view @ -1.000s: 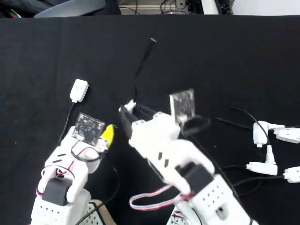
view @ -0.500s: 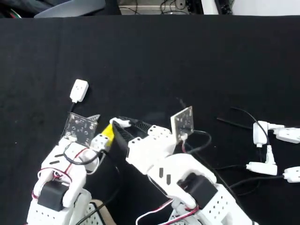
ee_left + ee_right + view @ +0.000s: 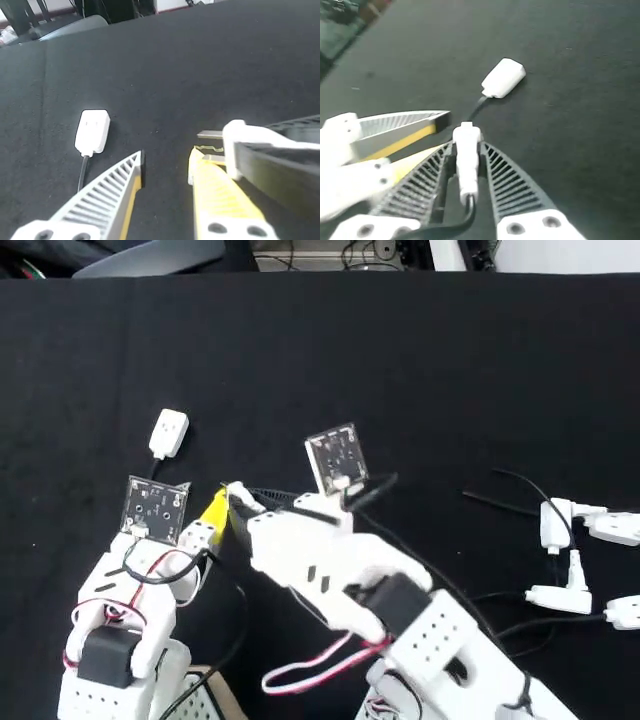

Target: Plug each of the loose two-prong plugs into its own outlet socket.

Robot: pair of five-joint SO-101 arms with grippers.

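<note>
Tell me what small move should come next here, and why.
Probably the open left gripper should ease forward and close on the white socket. The right gripper holds a plug pointed that way, but the socket lies loose with its cable end towards both arms, so it likely needs steadying first.

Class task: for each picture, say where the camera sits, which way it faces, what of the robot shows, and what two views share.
High view: fixed above the table, facing down onto it; the left arm and right arm show.
Left wrist view: on the left arm, facing forward past its open left tool toward the white socket.
Right wrist view: on the right arm, facing along the right tool, shut on a plug.
Shared: both wrist views show that socket and that plug.
</note>
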